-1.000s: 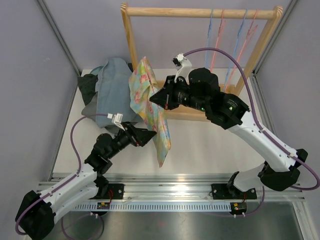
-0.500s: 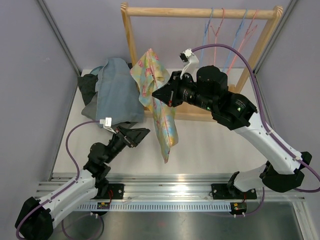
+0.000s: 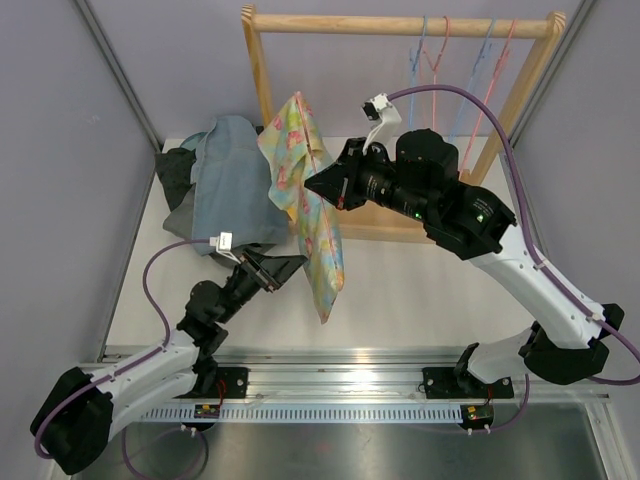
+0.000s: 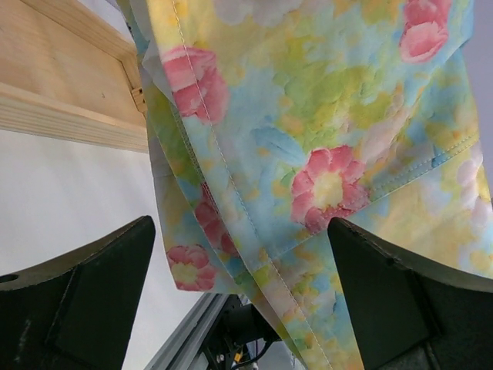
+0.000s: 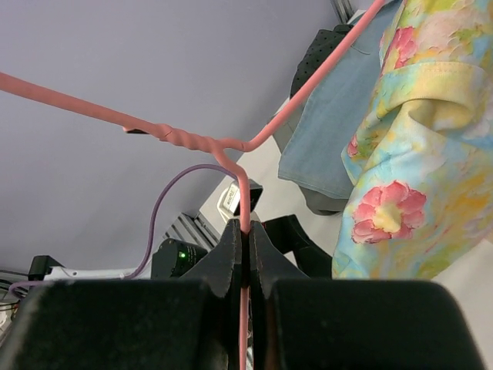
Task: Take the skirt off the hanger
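The floral skirt [image 3: 306,200] hangs from a pink hanger [image 5: 192,142] held in the air in front of the wooden rack. My right gripper [image 3: 318,184] is shut on the hanger's hook wire [image 5: 243,202]; the skirt [image 5: 416,154] drapes to its left. My left gripper [image 3: 290,265] is open, just left of the skirt's lower part. In the left wrist view the skirt [image 4: 308,146] fills the space ahead between my two dark fingers [image 4: 85,285], with its hem hanging between them, not gripped.
A wooden rack [image 3: 400,25] stands at the back with several pink and blue hangers [image 3: 470,70] on its right end. A pile of blue and dark clothes [image 3: 220,180] lies at back left. The rack's base board [image 4: 54,85] shows in the left wrist view.
My right gripper has lifted the hanger and skirt up and a little right, then back slightly left. My left gripper drew back, then came close to the skirt's lower edge again.
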`<state>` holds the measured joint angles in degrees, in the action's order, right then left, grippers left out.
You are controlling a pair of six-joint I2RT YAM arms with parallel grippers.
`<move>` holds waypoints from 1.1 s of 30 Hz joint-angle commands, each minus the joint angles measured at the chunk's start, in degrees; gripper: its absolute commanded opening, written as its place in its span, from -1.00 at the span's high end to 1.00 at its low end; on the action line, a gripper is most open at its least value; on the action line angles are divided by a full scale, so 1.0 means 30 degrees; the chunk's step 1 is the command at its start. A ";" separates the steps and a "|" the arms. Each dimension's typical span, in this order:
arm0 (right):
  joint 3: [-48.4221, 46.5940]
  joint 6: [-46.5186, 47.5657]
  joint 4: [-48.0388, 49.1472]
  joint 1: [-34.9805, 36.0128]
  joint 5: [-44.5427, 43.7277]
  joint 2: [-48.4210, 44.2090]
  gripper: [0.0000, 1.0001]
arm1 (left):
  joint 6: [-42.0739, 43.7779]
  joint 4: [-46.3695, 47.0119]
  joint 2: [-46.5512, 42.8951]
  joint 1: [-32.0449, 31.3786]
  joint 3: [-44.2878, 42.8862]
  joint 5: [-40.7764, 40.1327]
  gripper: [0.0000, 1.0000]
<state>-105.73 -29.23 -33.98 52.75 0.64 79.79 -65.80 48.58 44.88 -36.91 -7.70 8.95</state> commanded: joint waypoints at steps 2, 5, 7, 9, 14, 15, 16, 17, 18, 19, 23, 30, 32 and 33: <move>-0.0353 -0.0011 0.2360 0.0082 -0.0332 -0.0316 1.00 | 0.0397 0.1068 -0.0224 -0.0120 -0.1354 -0.1371 -0.83; 0.0408 -0.0186 0.2652 0.0111 -0.0390 -0.0608 1.00 | 0.0810 -0.0020 -0.0343 -0.0120 -0.2527 -0.1606 -0.73; 0.0964 -0.0304 0.2945 0.0082 -0.0449 -0.0756 1.00 | 0.0840 0.0067 0.0094 -0.0120 -0.2908 -0.1665 -0.72; 0.1084 -0.0363 0.3064 0.0082 -0.0566 -0.0903 1.00 | 0.0811 0.0358 0.0709 -0.0120 -0.3436 -0.1287 -0.72; 0.0733 -0.0246 0.2947 0.0082 -0.0683 -0.0757 1.00 | 0.0138 0.2000 0.2353 -0.0442 -0.3000 -0.1106 -0.75; 0.0646 -0.0217 0.2947 0.0082 -0.0713 -0.0756 1.00 | 0.0079 0.2030 0.2353 -0.0500 -0.2737 -0.1195 -0.81; 0.0529 -0.0187 0.3005 0.0082 -0.0742 -0.0669 1.00 | 0.0078 0.2001 0.2353 -0.0559 -0.2619 -0.1254 -0.82; 0.0470 -0.0100 0.3092 0.0082 -0.0800 -0.0611 1.00 | 0.0165 0.1972 0.2208 -0.0647 -0.2559 -0.1226 -0.83; 0.0266 -0.0012 0.3151 0.0111 -0.0888 -0.0581 1.00 | 0.0340 0.1856 0.2033 -0.0734 -0.2617 -0.1197 -0.83; 0.0032 0.0076 0.3036 0.0082 -0.1063 -0.0349 1.00 | 0.0661 0.1071 0.1799 -0.1083 -0.2704 -0.1167 -0.84; -0.1374 0.0953 0.2449 0.0082 -0.1592 0.0529 1.00 | 0.2391 -0.1630 -0.0571 -0.2521 -0.2766 -0.2920 -0.96; -0.2109 0.0926 0.2741 0.0082 -0.1446 0.1177 1.00 | 0.1924 -0.2218 -0.2305 -0.2610 -0.1973 -0.2896 -0.98; -0.2138 0.0926 0.2771 0.0082 -0.1445 0.1236 1.00 | 0.1894 -0.2130 -0.2217 -0.2610 -0.1973 -0.2896 -0.98; -0.2197 0.0897 0.2771 0.0082 -0.1503 0.1236 1.00 | 0.1894 -0.2101 -0.2159 -0.2610 -0.2002 -0.2896 -0.98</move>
<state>-109.19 -28.03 -31.16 52.77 -2.55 83.64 -61.43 41.60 38.17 -44.51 -14.24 2.44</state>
